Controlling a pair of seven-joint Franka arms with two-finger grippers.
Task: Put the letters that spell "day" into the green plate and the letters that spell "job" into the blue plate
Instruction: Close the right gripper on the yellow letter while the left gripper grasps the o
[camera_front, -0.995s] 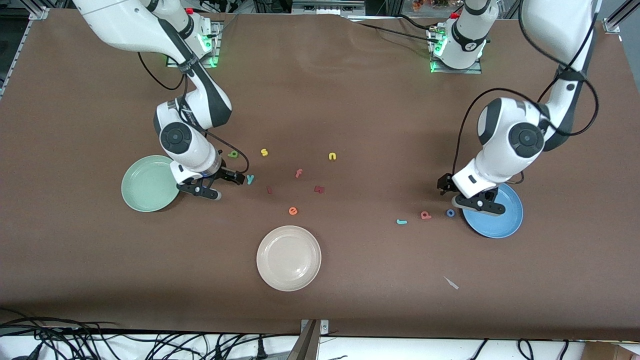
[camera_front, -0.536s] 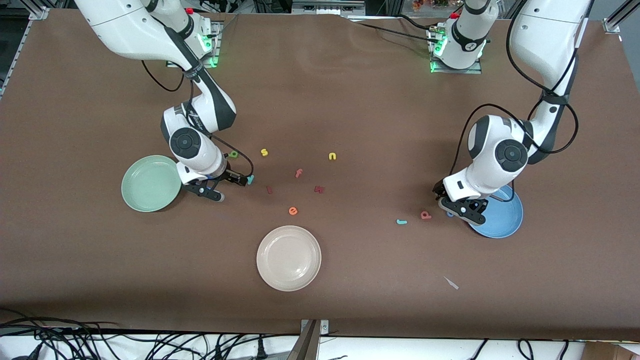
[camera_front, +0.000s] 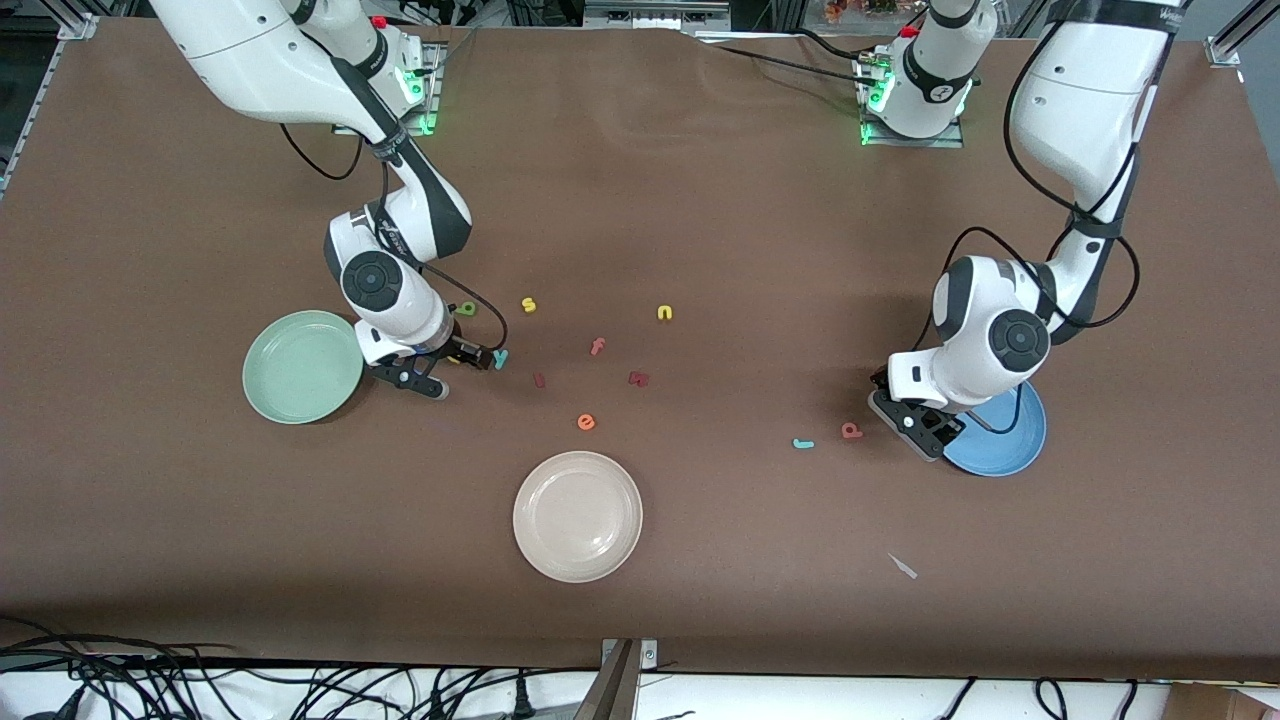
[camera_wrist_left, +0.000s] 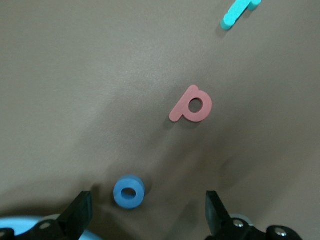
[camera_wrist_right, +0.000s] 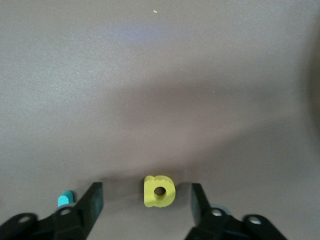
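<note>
Reading the loose foam letters first: yellow s (camera_front: 529, 305) and n (camera_front: 665, 313), pink f (camera_front: 597, 347), orange e (camera_front: 586, 422), all lying mid-tabletop; no brand text is legible on the arms. Green plate (camera_front: 300, 367) is sitting toward the right arm's end w/ nothing in it. Blue plate (camera_front: 1000, 440) is sitting toward the left arm's end, partly covered by the left arm, nothing showing in it. White plate (camera_front: 577, 516) is lying nearer the front edge, nothing in it.

Right gripper (camera_front: 436, 368) is hanging low beside the green plate, fingers apart w/ the yellow a (camera_wrist_right: 159, 190) between them, not touching; y (camera_front: 500, 358) is lying just beside. Front view is hiding that a; d (camera_front: 466, 309) is showing only there.

Left gripper (camera_front: 925, 425) is hanging at the blue plate's edge, fingers wide apart, the o (camera_wrist_left: 129, 191) between them, untouched. Wrist view alone is showing the o; p (camera_wrist_left: 192, 104) and j (camera_wrist_left: 239, 12) are lying near.
</note>
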